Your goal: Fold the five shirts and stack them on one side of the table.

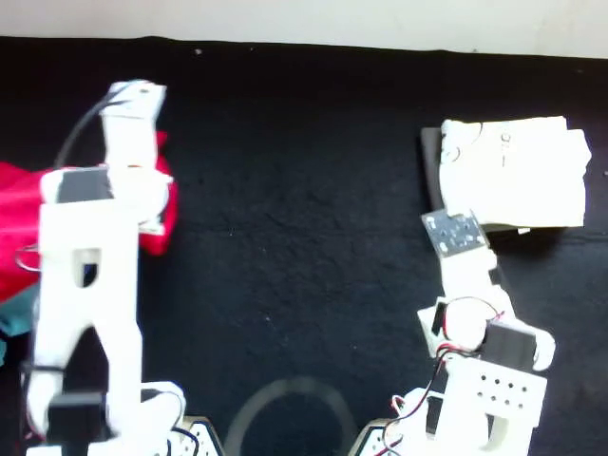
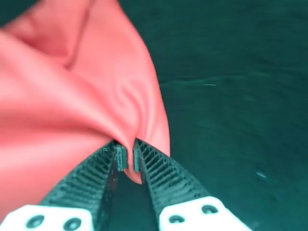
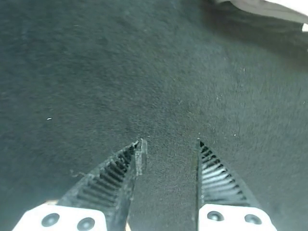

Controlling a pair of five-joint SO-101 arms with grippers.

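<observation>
A red shirt [image 1: 24, 223] lies crumpled at the table's left edge, partly under the left arm. In the left wrist view my left gripper [image 2: 128, 156] is shut on a fold of that red shirt [image 2: 72, 96], held above the dark cloth. A folded white shirt [image 1: 513, 171] rests on a dark folded one at the back right. My right gripper [image 3: 168, 153] stands open over bare black cloth, just in front of the white stack [image 3: 269, 7]. In the high view the right arm's wrist [image 1: 458, 233] sits at the stack's near left corner.
A black cloth [image 1: 294, 228] covers the table. A bit of teal fabric [image 1: 14, 313] shows at the left edge below the red shirt. A faint ring mark [image 1: 290, 408] lies at the front between the two arm bases.
</observation>
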